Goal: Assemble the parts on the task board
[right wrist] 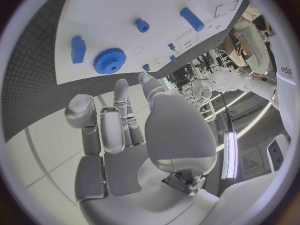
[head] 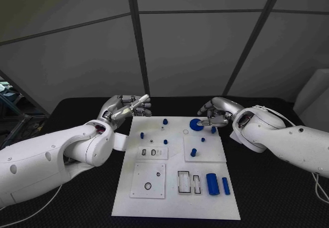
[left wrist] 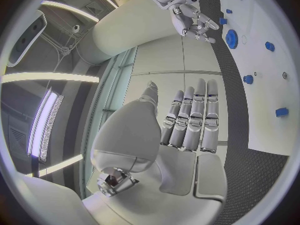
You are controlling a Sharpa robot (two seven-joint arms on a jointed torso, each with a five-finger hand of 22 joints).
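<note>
The gear [head: 196,125] lies on the task board's [head: 206,209] far right part.

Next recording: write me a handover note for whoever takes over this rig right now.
Left robot hand: open, holds nothing, raised beside the task board's far left corner.
Right robot hand: holds nothing, fingers partly curled just behind the blue gear at the far edge; contact unclear.
Several small blue pegs stand on the far half. Two blue cylinders lie loose near the front right, beside empty slots.
Left to do: gear, cylinders, slots.
</note>
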